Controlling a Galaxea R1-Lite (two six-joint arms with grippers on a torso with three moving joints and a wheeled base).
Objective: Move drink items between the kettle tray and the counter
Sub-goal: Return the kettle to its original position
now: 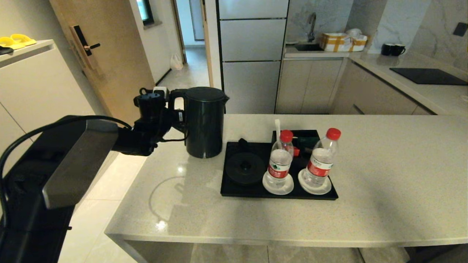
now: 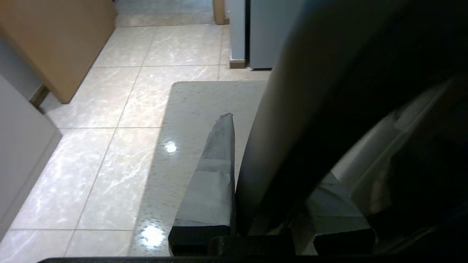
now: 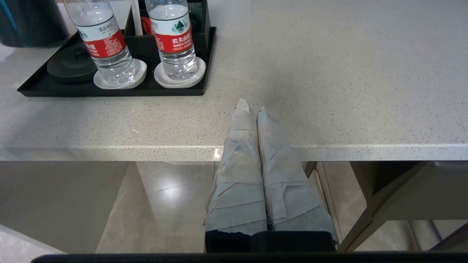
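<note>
The tall black kettle [image 1: 204, 122], matte, with a flat lid and a small pointed spout, is held upright just over the beige speckled counter [image 1: 384, 175], just left of the black tray [image 1: 234, 191] and off its round base [image 1: 245, 168]. The left gripper [image 1: 174, 116] is clamped on the kettle's loop handle [image 1: 175, 109]; in the left wrist view one taped finger [image 2: 215, 164] lies along the dark handle, the other on its far side. On the tray, two clear water bottles with red caps stand upright, each on a white saucer: the left bottle [image 1: 279, 160] and the right bottle [image 1: 321, 160] (the red-and-white labels carry Chinese characters and a small green mark, the finer print unreadable). The right gripper [image 3: 252, 107] hovers by the counter's near edge, its taped fingers pressed together holding nothing.
</note>
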